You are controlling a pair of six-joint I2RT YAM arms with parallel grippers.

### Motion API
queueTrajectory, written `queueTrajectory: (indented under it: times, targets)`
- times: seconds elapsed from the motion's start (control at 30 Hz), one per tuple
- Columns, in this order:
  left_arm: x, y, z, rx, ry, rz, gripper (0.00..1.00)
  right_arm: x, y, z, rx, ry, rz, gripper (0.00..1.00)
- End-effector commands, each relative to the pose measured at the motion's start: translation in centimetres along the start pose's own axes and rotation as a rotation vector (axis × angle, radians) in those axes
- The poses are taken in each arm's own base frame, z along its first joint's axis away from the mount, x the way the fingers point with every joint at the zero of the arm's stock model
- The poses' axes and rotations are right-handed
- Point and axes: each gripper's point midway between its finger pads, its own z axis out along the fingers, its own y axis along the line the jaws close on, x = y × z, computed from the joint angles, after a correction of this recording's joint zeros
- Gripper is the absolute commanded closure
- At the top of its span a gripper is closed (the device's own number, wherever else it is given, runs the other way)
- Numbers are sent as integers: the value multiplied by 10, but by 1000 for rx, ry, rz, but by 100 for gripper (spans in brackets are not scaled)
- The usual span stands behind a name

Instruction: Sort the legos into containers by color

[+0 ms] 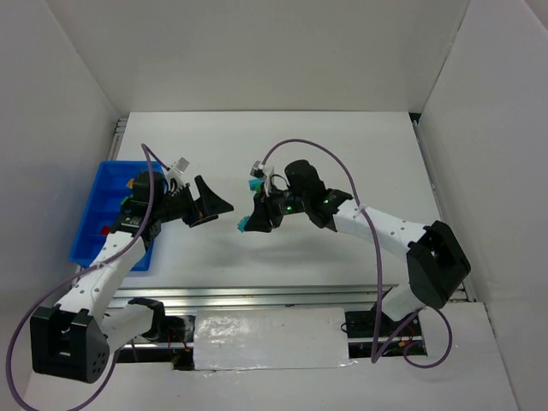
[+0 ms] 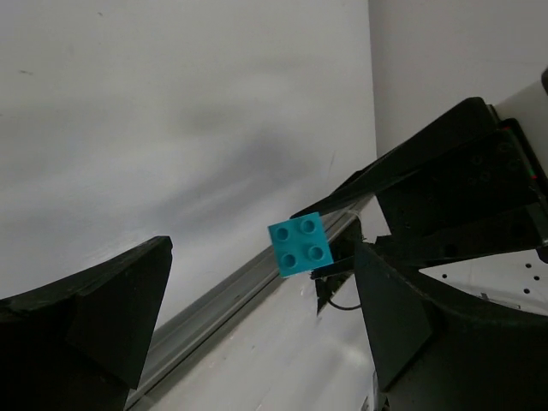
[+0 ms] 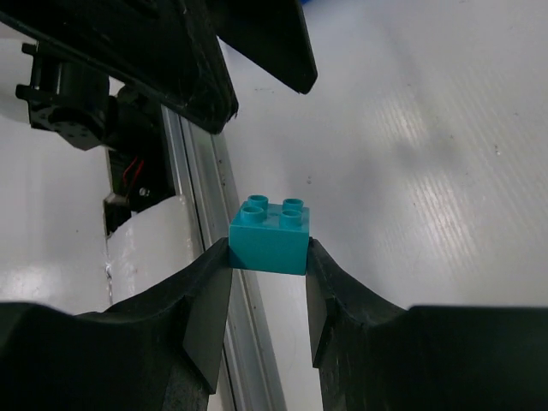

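Note:
My right gripper (image 1: 247,224) is shut on a teal brick (image 3: 270,235), pinched between both fingertips and held above the table's middle. The teal brick also shows in the top view (image 1: 242,225) and in the left wrist view (image 2: 300,243). My left gripper (image 1: 214,208) is open and empty, its jaws spread wide, facing the teal brick from the left with a short gap between. The blue tray (image 1: 92,224) lies at the left edge, partly hidden by my left arm. A red brick (image 1: 104,230) and an orange-yellow piece (image 1: 138,181) show in it.
White walls stand close on the left, far and right sides. A metal rail (image 1: 282,297) runs along the table's near edge. Another teal piece (image 1: 253,184) shows by my right wrist. Purple cables loop over both arms.

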Motion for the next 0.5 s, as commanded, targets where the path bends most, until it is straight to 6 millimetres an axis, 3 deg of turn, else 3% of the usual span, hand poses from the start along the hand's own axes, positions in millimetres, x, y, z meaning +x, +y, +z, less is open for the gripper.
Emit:
queueTrajectory:
  times: [0.0,0.23,0.47]
  targets:
    - [1,-38,-3,93,-5,26,1,-11,30,-7,-59,-21,-81,100]
    - [26,-34,9,29,37,3,4,-15,45,-9,-47,-34,-130,100]
    - [42,-42,18,35,82,-1,11,-28,38,-4,17,-66,-144,100]
